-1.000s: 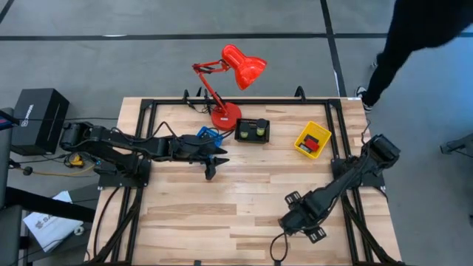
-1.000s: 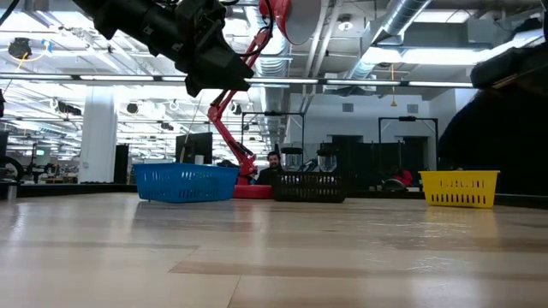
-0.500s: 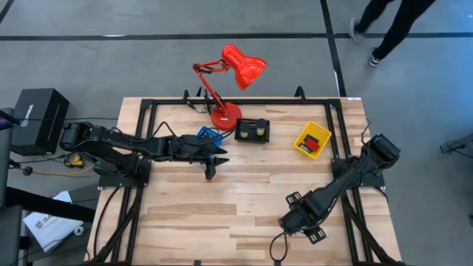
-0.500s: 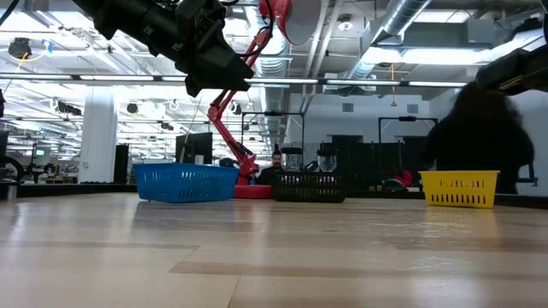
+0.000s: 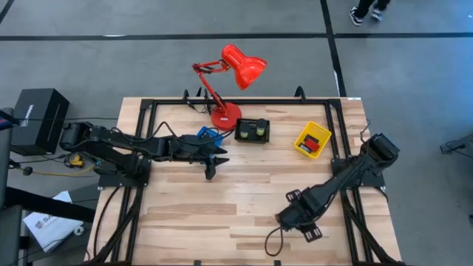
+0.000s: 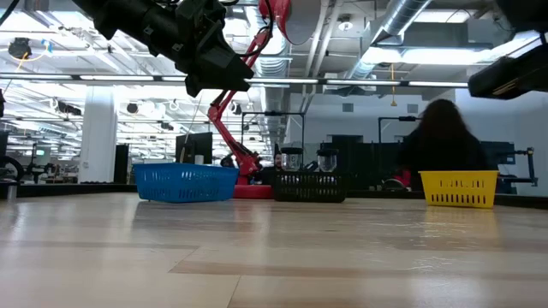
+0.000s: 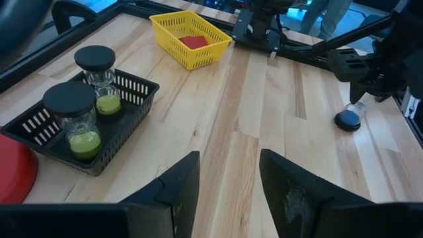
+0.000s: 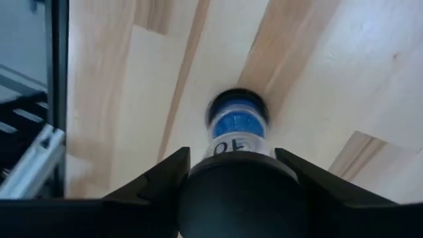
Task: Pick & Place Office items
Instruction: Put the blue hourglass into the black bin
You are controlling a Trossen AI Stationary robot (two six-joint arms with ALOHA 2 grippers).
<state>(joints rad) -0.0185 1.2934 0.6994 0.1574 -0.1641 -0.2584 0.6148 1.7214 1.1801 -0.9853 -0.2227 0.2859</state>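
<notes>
Both arms are matte black, chunky jointed links. The left arm (image 5: 140, 145) has a boxy black base; the right arm (image 5: 347, 177) trails a black cable loop. The left gripper (image 7: 228, 192) shows two flat dark fingers (image 7: 294, 195), scuffed pale along one edge.

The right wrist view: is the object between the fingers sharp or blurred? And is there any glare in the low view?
In the right wrist view the black-capped jar with blue contents is fairly sharp, its label partly readable, but the nearby wood is soft. In the low view bright ceiling lights shine behind the left gripper, leaving it a dark silhouette, and the tabletop shows pale reflections.
</notes>
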